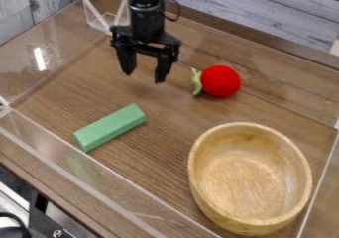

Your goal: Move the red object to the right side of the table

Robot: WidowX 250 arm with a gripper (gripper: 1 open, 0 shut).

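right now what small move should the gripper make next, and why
Probably a short shift sideways toward the red fruit, staying above the table, since the gripper is open and the fruit sits beside it, not between its fingers.
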